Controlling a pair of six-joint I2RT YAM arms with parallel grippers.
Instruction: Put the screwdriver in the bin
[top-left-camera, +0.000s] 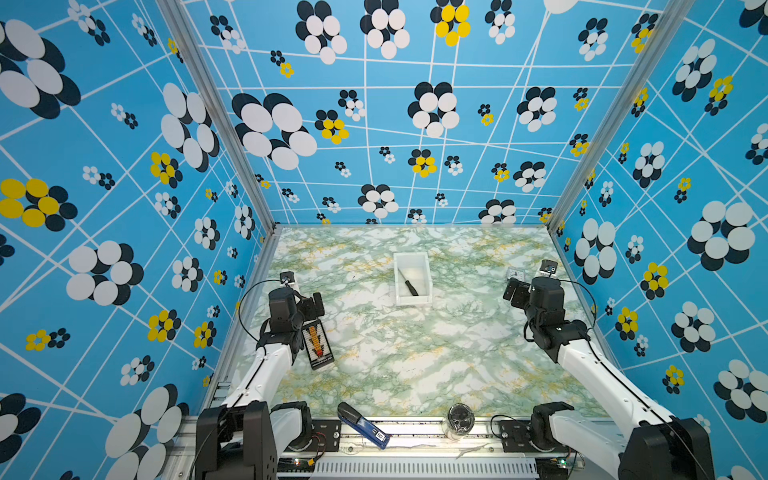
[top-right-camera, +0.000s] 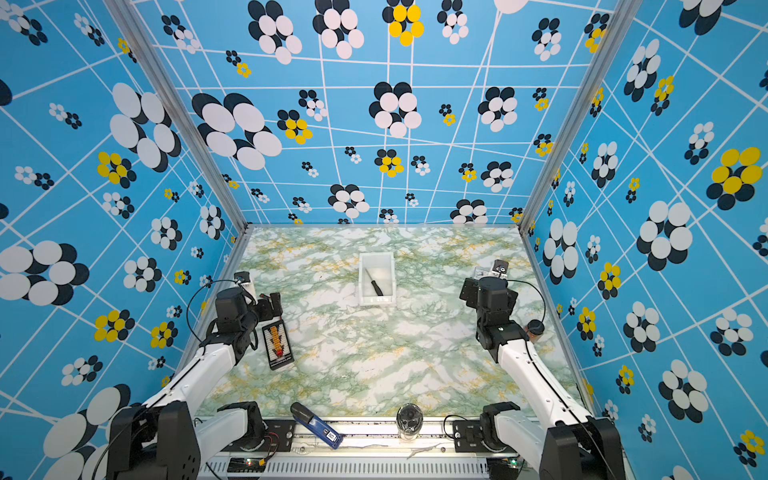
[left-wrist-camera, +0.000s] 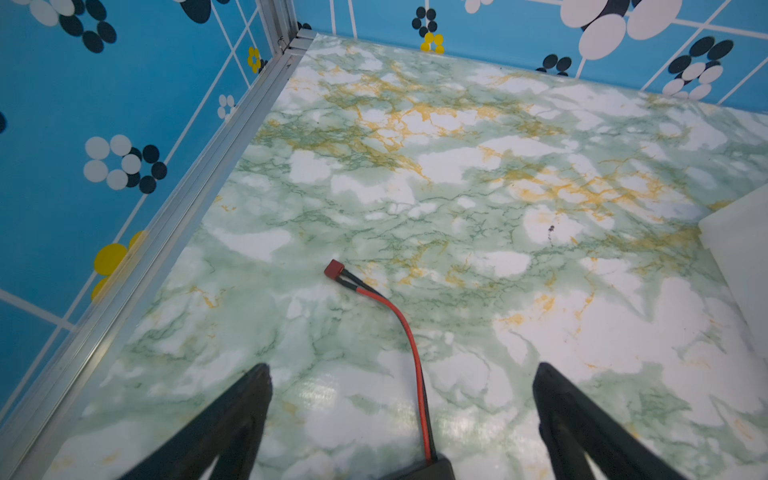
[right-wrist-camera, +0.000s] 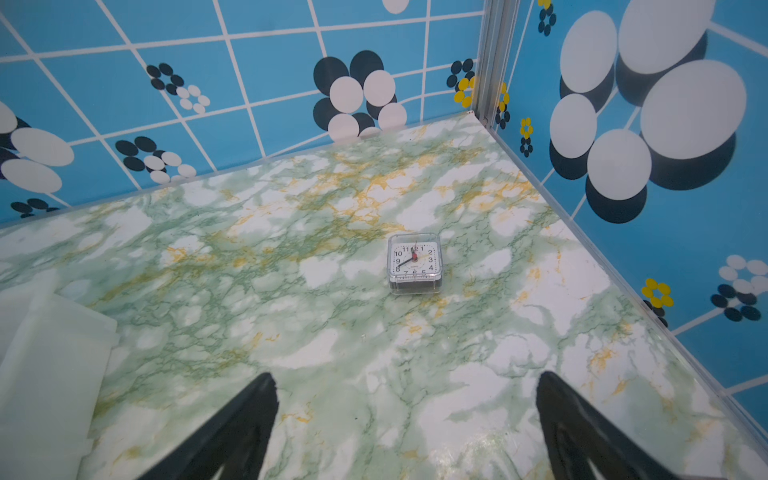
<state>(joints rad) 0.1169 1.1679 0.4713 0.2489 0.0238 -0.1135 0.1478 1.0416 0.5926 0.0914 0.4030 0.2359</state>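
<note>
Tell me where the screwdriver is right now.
In both top views the screwdriver lies slanted inside the white bin, which sits centred on the far half of the table, with the small clock off to its right.

1. The clock (right-wrist-camera: 414, 264) has a white dial with black numerals: 10, 11, 12, 1, 2, 3, 4, 8 and 9 read clearly.
2. The small print below the dial's centre is too tiny to read.
3. The blue tool (top-left-camera: 361, 424) bears a white label (top-left-camera: 380, 436) with dark marks, illegible in both top views.
4. The print along the end of the black card (top-left-camera: 318, 345) is also illegible.
</note>
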